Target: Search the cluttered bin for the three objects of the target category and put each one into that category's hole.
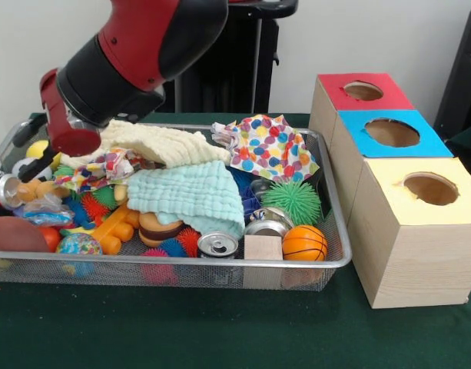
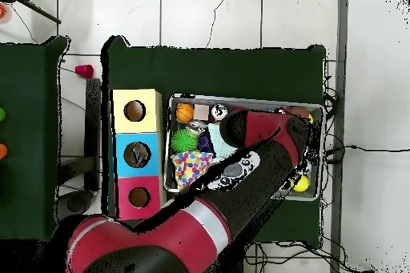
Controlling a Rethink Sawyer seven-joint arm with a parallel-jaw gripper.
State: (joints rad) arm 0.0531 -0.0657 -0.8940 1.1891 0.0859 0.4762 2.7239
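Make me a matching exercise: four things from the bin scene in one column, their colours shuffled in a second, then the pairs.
Things:
1. spiky ball
2. small basketball
3. middle box top
4. folded cloth

Colours:
A. orange
B. pale mint
C. green
D. blue

Pairs: 1-C, 2-A, 3-D, 4-B

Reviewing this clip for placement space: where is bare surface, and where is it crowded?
Bare green cloth lies in front of the wire bin and the yellow box. The bin itself is packed with toys, cans and cloths; the arm covers one end.
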